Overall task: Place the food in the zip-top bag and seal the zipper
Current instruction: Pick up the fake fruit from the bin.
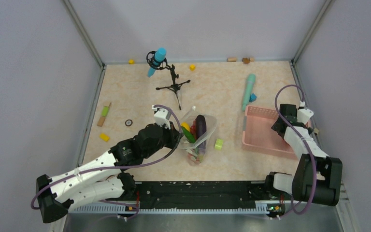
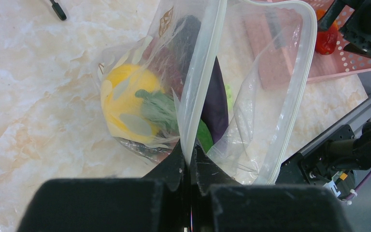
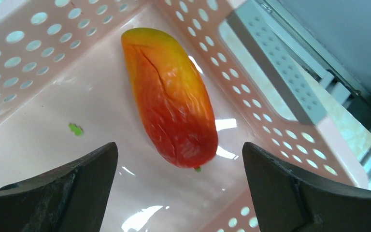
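Counting gave one bag point(image 1: 207, 126) at mid-table, holding one lemon point(image 2: 125, 99), one green piece point(image 2: 155, 108) and one purple piece point(image 2: 216, 96). Smaller reddish bits at its near end were too blurred to count. One orange-red piece point(image 3: 171, 96) lay in the single basket point(image 1: 258, 137), right of the bag. Left gripper point(image 2: 189, 155) was clamped tight on the bag's mouth edge, and the zipper point(image 2: 299, 63) gaped unsealed. Right gripper point(image 3: 178, 150) hung inside the basket, fingers spread wide over the piece, gripping nothing. Folded plastic hid much of the green piece, and from above the left arm covered the bag's left edge.
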Controlling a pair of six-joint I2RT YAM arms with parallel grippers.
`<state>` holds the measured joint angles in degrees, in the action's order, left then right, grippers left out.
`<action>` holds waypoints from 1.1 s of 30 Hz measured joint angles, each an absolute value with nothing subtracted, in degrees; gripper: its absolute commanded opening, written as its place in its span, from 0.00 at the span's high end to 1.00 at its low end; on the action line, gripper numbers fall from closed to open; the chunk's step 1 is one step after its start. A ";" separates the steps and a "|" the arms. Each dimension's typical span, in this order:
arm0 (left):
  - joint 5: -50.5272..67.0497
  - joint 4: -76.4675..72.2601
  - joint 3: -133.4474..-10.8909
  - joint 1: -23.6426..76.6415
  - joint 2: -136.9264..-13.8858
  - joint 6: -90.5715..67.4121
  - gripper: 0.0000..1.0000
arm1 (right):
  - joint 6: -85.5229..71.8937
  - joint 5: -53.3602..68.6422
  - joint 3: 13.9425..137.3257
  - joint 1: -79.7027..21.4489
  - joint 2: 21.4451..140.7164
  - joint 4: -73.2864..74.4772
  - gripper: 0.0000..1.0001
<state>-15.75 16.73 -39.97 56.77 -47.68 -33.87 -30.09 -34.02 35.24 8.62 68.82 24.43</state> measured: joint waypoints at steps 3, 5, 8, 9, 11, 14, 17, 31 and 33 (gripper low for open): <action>-15.73 16.71 -39.97 56.77 -47.68 -33.87 1.00 | -28.62 -31.16 35.24 10.17 72.84 21.56 0.01; -15.68 16.71 -39.97 56.77 -47.68 -33.87 1.00 | -28.18 -28.99 35.24 11.90 75.29 19.86 0.01; -15.62 16.71 -39.97 56.77 -47.68 -33.87 1.00 | -28.05 -27.18 35.24 13.98 77.03 17.85 0.01; -15.55 16.71 -39.97 56.77 -47.68 -33.85 1.00 | -28.03 -26.85 35.24 14.31 77.03 17.12 0.01; -15.42 16.71 -39.97 56.77 -47.68 -33.87 1.00 | -28.08 -26.26 34.81 14.81 77.03 15.22 0.01; -15.05 16.69 -39.97 56.77 -47.59 -33.87 1.00 | -28.18 -25.71 33.15 15.07 76.99 11.79 0.02; -14.61 16.69 -39.97 56.77 -47.33 -33.87 1.00 | -28.38 -25.26 31.27 15.20 76.51 7.49 0.02; -14.57 16.67 -39.94 56.77 -47.09 -33.89 1.00 | -28.97 -24.40 25.91 15.20 74.70 -2.61 0.09; -14.57 16.67 -39.94 56.77 -47.09 -33.89 1.00 | -28.97 -24.14 25.91 15.22 74.78 -2.92 0.15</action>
